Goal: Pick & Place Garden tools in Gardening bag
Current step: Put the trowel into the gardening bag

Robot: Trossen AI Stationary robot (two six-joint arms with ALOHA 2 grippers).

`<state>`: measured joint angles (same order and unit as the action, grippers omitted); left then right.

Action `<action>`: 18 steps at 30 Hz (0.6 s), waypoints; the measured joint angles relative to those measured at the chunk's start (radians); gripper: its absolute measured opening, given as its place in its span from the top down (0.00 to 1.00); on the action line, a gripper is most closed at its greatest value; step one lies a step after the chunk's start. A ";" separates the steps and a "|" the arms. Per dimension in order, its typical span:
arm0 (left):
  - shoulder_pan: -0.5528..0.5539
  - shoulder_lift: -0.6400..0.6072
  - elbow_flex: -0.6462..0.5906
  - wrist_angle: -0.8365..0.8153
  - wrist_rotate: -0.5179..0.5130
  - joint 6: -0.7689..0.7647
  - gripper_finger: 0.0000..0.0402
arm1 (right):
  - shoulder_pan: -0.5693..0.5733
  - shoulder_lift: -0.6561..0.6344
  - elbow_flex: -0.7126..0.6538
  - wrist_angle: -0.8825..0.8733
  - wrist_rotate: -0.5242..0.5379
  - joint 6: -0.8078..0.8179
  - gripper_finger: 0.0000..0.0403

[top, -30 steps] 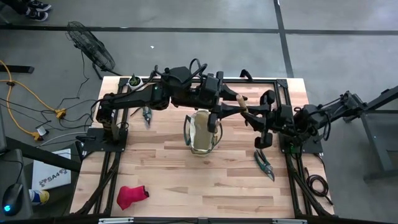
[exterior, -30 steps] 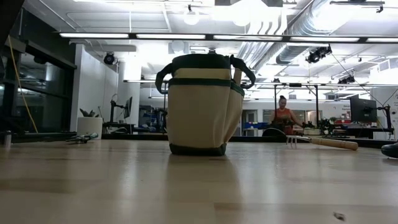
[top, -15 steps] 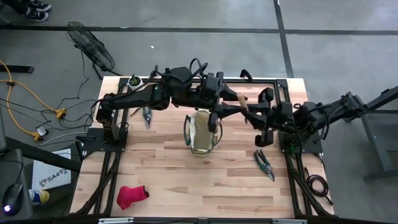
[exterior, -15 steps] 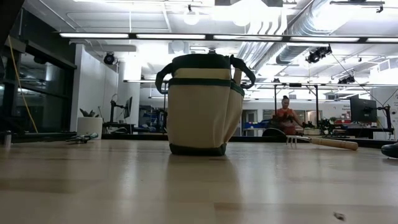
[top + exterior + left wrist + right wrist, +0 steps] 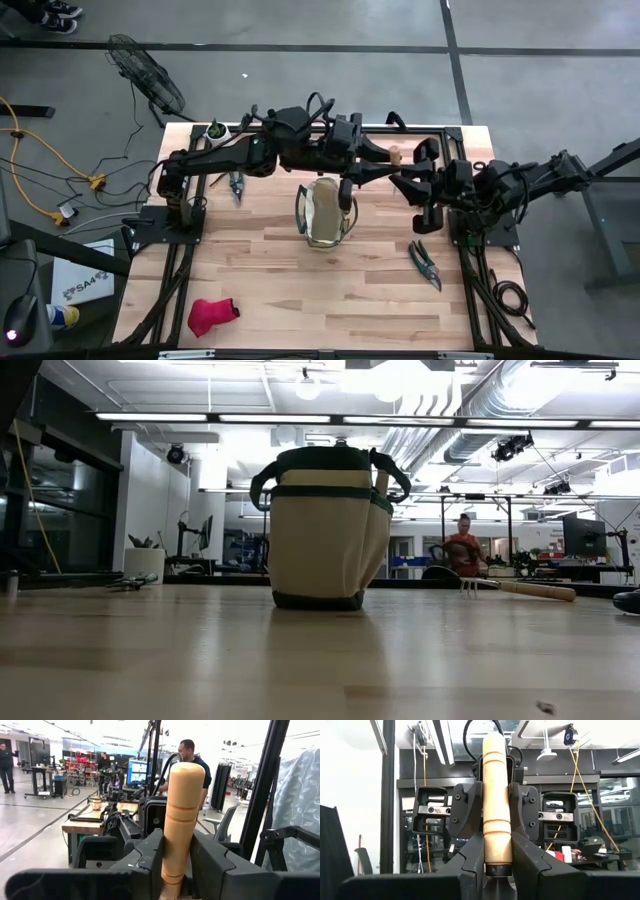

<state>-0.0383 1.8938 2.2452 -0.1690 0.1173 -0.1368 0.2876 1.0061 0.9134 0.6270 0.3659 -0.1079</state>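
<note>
Above and behind the gardening bag [image 5: 323, 213], both the left gripper [image 5: 172, 865] and right gripper [image 5: 497, 855] clamp one wooden tool handle [image 5: 496, 805].

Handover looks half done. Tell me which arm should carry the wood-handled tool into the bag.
Left, probably. The left gripper and right gripper both clasp the wood-handled tool, but the left arm already reaches over the gardening bag, while the right sits farther off.

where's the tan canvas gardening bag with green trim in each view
high view: tan canvas bag with dark green trim, table centre.
low view: centre, upright.
left wrist view: not in it.
right wrist view: not in it.
shared landmark: small white pot, high and low views only.
</note>
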 joint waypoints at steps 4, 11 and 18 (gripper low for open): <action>0.000 0.000 0.000 -0.006 0.002 0.001 0.79 | -0.001 0.001 0.000 -0.006 0.000 0.002 0.85; 0.000 0.001 -0.001 -0.011 0.000 0.002 0.85 | 0.000 0.001 0.000 -0.015 0.017 0.001 0.85; 0.000 0.009 -0.006 -0.035 0.000 0.010 0.85 | 0.000 -0.002 0.000 -0.060 0.057 0.008 0.65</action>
<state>-0.0387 1.9024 2.2397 -0.2037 0.1176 -0.1272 0.2878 1.0039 0.9134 0.5671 0.4226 -0.0998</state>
